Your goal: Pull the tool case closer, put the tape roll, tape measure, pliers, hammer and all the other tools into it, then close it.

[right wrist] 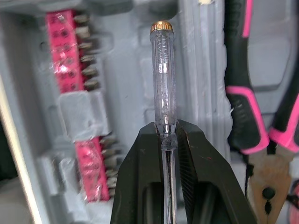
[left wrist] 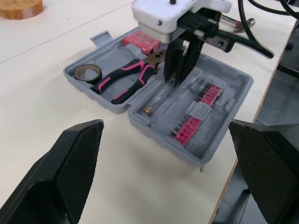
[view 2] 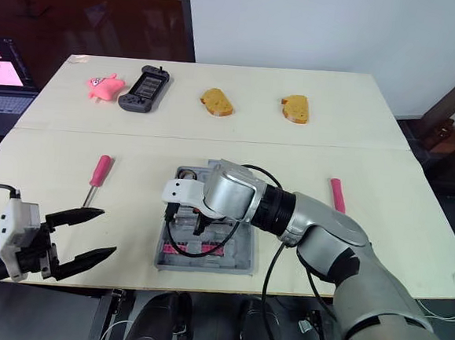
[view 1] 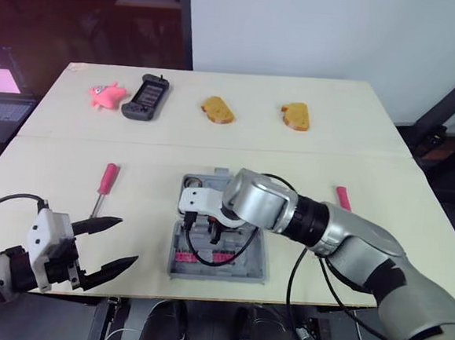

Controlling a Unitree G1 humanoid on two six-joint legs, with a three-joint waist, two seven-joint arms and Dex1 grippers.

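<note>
The grey tool case [view 1: 256, 263] lies open near the table's front edge. It holds pink-handled pliers [left wrist: 126, 79], a tape roll [left wrist: 88, 72], a pink tape measure [left wrist: 141, 42] and a pink bit strip [left wrist: 196, 116]. My right gripper [right wrist: 167, 135] reaches down into the case, shut on a clear tester screwdriver [right wrist: 163, 79] whose brass cap points at a slot beside the bits. A pink-handled screwdriver [view 1: 106, 182] lies on the table left of the case. Another pink handle [view 1: 343, 197] lies to its right. My left gripper [view 1: 127, 242] is open at the front left, holding nothing.
Along the far side sit a pink toy [view 1: 106, 93], a black game controller [view 1: 146, 97] and two bread slices [view 1: 217, 110] [view 1: 295, 116]. A laptop [view 1: 1, 89] stands off the table's left. The case's front edge lies close to the table edge.
</note>
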